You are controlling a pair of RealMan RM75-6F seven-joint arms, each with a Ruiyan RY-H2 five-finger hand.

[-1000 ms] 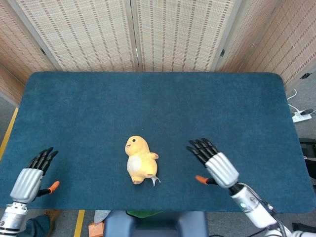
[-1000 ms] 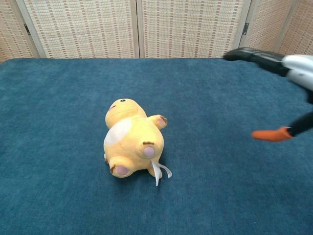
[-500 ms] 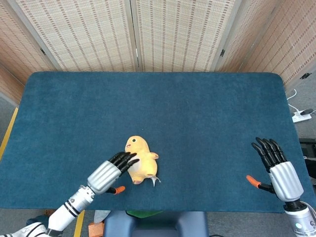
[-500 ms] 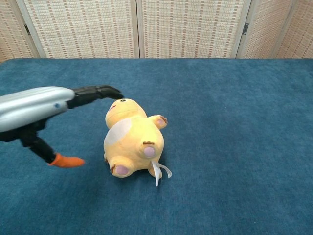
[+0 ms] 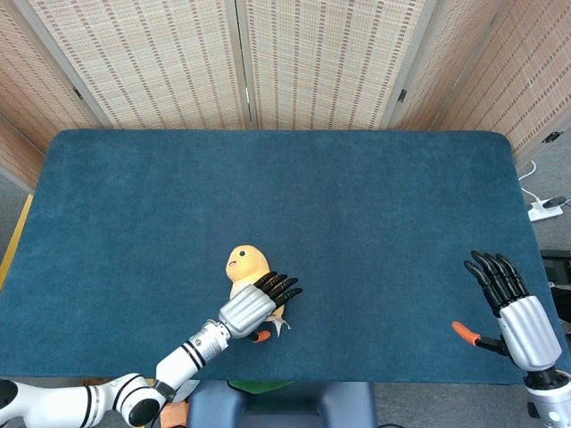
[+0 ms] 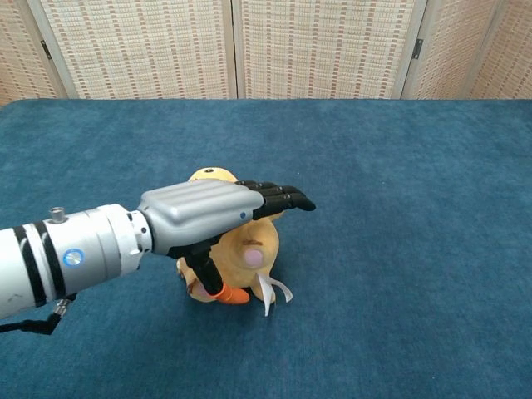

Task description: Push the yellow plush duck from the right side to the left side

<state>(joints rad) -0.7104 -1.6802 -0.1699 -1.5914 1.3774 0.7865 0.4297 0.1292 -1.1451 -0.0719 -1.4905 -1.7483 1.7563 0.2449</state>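
The yellow plush duck (image 5: pixel 245 263) lies on its back near the front middle of the blue table (image 5: pixel 285 178), head pointing away from me. My left hand (image 5: pixel 254 308) lies flat over its belly with the fingers stretched out towards the right. In the chest view this left hand (image 6: pixel 208 212) covers most of the duck (image 6: pixel 256 249), and its orange-tipped thumb hangs down by the duck's feet. Nothing is gripped. My right hand (image 5: pixel 517 312) hovers at the table's front right corner, fingers spread, far from the duck.
The blue cloth (image 6: pixel 391 166) covers the whole table. Woven screens (image 5: pixel 268 62) stand behind its far edge. A white ribbon tag (image 6: pixel 270 293) trails from the duck's base. A power strip (image 5: pixel 544 209) lies on the floor past the right edge.
My left hand has slid right, from beside the duck's left flank to over its body. The right hand has drifted further right and up. The duck has barely shifted.
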